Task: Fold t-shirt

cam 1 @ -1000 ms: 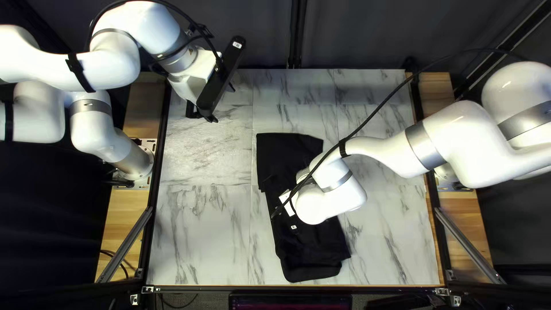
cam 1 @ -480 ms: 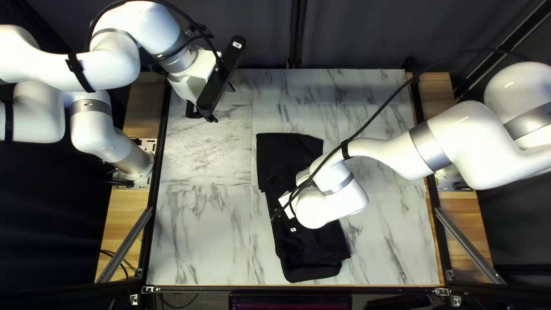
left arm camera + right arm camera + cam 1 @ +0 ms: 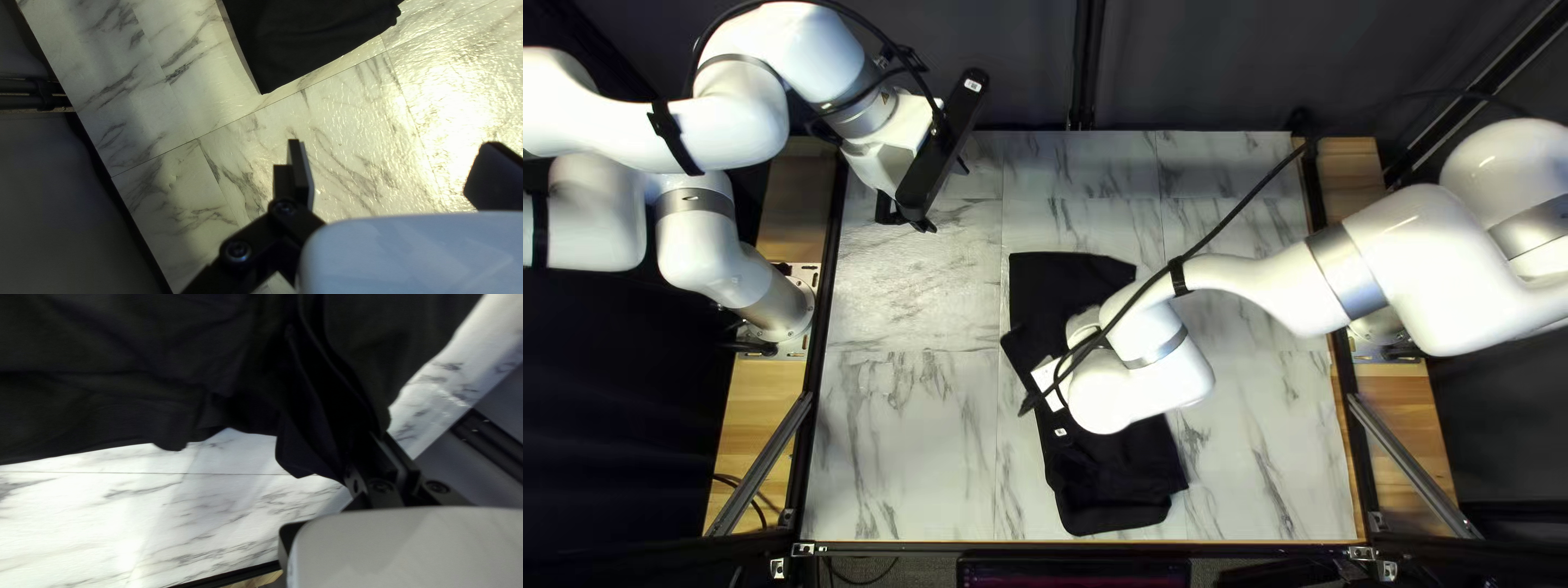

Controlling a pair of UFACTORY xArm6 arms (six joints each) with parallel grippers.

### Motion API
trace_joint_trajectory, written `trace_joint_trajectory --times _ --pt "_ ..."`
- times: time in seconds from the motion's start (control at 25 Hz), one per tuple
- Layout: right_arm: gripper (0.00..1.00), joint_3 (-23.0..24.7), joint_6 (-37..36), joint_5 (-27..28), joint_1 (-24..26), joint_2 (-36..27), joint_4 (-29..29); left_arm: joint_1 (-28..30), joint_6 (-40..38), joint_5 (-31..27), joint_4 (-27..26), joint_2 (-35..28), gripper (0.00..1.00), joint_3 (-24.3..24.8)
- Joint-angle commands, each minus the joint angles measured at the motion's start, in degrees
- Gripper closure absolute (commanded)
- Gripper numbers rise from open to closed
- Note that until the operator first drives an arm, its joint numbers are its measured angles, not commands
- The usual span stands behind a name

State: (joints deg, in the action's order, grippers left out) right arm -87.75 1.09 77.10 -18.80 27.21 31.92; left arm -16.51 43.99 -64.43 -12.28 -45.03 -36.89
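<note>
Dark curtain (image 3: 1198, 65) backs the scene, with the marble-patterned table (image 3: 904, 436) in front of it. Over that, my right arm (image 3: 1394, 261) reaches across the cloth, while my left arm (image 3: 730, 120) waits off to the side. Near the table's middle lies the black t-shirt (image 3: 1116, 479), a long, narrow strip running toward the near edge. I judge its sides to be folded in, so perhaps half the job is done; the fold across its length and any final squaring-up seem left to do. My right claw (image 3: 391, 460) is clamped on a gathered part of the t-shirt, likely for that next fold. My left claw (image 3: 397, 174) stands wide apart, holding nothing. Under my right arm, I can't tell how neat the layers are.
</note>
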Motion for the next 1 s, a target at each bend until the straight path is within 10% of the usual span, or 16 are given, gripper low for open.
trace_joint_trajectory --times 0.04,0.6,1.0 --pt "1.00 -2.14 -0.92 0.74 0.72 0.81 0.98 0.00 0.00 0.00 0.00 0.00 0.00 0.00" --pt "1.00 12.43 10.40 -4.74 -5.08 -2.79 -3.11 0.00 0.00 0.00 0.00 0.00 0.00 0.00" --pt "1.00 8.03 10.54 -4.98 -6.44 2.11 -4.79 0.00 0.00 0.00 0.00 0.00 0.00 0.00"
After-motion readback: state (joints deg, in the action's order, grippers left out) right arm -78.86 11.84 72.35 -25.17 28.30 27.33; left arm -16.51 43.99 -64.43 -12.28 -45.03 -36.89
